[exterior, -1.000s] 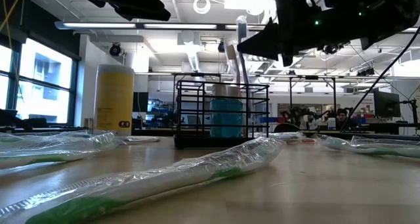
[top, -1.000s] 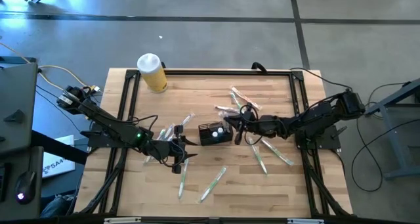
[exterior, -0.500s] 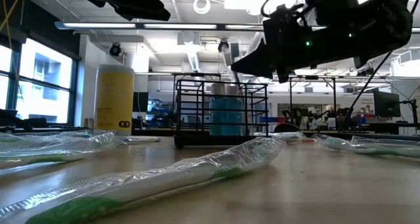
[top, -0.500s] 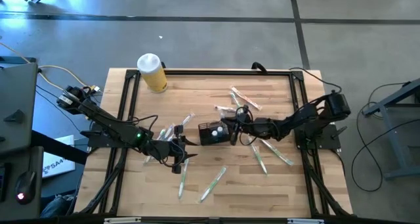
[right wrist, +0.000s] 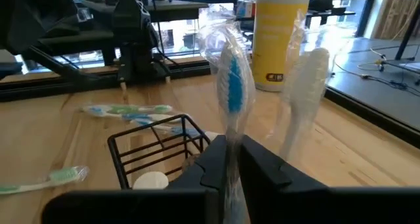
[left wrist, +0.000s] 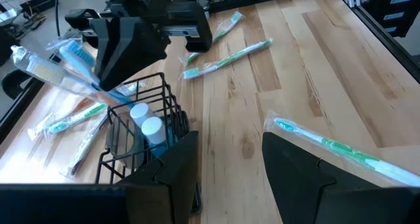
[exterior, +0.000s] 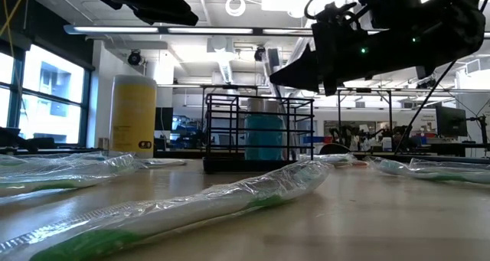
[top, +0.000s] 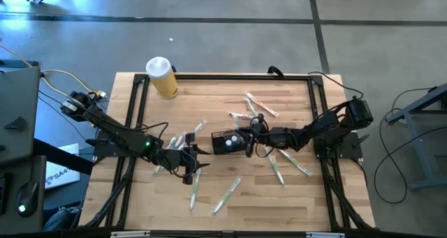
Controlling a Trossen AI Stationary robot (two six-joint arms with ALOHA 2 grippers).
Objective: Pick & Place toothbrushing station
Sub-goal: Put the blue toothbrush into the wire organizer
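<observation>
Upper left of the high view: a yellow cylinder (top: 162, 77) with a white lid, standing on the table (top: 209, 105). Left of centre, the left gripper (top: 187, 162) hangs high over wrapped toothbrushes (top: 227, 195) — fingers spread, holding nothing. At centre sits the caddy (top: 225, 142), upright, a blue tube (exterior: 264, 136) inside. Just right of it, the right gripper (top: 246, 142) is at the caddy's edge, fingers pinching a wrapped blue-bristled toothbrush (right wrist: 231, 86) — its head tilted up above the caddy.

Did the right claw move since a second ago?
Yes. In the low view the right claw dipped lower, at the edge of the black caddy, which stayed put.
</observation>
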